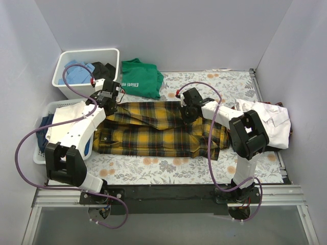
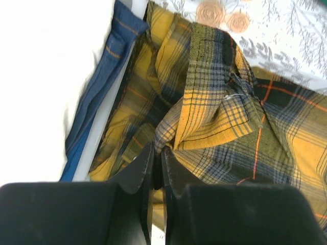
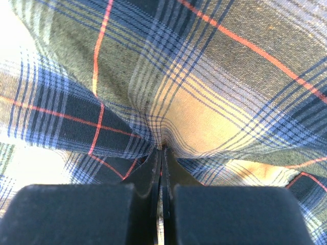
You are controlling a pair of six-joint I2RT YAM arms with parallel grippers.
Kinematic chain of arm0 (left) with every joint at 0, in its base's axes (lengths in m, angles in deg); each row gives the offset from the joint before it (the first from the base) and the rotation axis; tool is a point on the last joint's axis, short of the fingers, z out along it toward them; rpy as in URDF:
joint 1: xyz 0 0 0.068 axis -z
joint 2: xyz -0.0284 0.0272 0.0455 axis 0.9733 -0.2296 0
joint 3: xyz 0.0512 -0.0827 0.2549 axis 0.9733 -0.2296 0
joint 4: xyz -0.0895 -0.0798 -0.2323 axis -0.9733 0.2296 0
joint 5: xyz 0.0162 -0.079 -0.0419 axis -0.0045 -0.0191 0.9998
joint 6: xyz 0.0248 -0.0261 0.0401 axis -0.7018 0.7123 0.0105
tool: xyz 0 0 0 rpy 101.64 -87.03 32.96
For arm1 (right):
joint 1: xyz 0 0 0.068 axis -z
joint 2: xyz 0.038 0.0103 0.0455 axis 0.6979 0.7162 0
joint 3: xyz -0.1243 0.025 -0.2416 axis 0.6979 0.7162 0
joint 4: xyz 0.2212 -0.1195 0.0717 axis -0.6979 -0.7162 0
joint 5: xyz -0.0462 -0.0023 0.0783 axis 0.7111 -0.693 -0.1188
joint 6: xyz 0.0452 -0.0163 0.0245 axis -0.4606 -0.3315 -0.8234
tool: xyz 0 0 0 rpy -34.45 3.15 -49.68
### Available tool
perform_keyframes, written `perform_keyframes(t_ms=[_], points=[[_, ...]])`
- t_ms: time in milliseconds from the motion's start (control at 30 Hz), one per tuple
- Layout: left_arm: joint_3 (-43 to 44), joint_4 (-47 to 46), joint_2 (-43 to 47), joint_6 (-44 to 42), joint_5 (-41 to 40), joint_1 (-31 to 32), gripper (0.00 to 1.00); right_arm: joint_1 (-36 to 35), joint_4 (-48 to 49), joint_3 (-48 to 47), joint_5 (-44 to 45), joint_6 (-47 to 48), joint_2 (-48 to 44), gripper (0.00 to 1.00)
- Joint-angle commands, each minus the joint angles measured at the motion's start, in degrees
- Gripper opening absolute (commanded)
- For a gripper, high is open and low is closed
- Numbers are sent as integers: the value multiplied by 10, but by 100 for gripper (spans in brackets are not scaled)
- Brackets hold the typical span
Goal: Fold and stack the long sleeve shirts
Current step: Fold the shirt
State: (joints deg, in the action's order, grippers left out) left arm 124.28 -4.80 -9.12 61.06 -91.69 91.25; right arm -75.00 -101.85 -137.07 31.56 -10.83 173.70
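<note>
green T-shirt (image 1: 144,77): rear, just right of bin | white bin (image 1: 89,51): rear-left, blue cloth (image 1: 79,74) inside | floral tablecloth (image 1: 168,164)

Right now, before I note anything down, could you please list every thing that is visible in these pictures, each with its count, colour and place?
plaid shirt: one, yellow and black, lying across the middle of the table
white shirt: one, white, crumpled at the right edge
green T-shirt: one, green with white lettering, far side, beside the far basket
far basket: one, white, far left corner, holding blue and black clothes
near basket: one, white, left side, holding white and blue clothes
table cover: one, white with a floral print, under the shirts
left pincer: one, black, shut on the plaid shirt's left end
right pincer: one, black, shut on the plaid shirt further right
</note>
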Motion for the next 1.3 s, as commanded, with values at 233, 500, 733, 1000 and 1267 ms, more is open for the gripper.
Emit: perform_keyframes(t_ms=[233,500,733,1000,1267], points=[[-27,-83,-67,-8,6,-46,4,8,-14,-34,-14,-20,-29,42],[-51,-98,-101,-6,17,-52,26,39,-14,-83,39,-54,-73,47],[-55,-110,-126,-10,9,-63,52,117,-22,-145,28,-98,3,44],[-10,-93,-129,1,17,-66,54,137,-22,-210,11,-95,51,43],[32,-92,-87,-15,66,-67,58,159,-27,-165,-29,-98,54,43]])
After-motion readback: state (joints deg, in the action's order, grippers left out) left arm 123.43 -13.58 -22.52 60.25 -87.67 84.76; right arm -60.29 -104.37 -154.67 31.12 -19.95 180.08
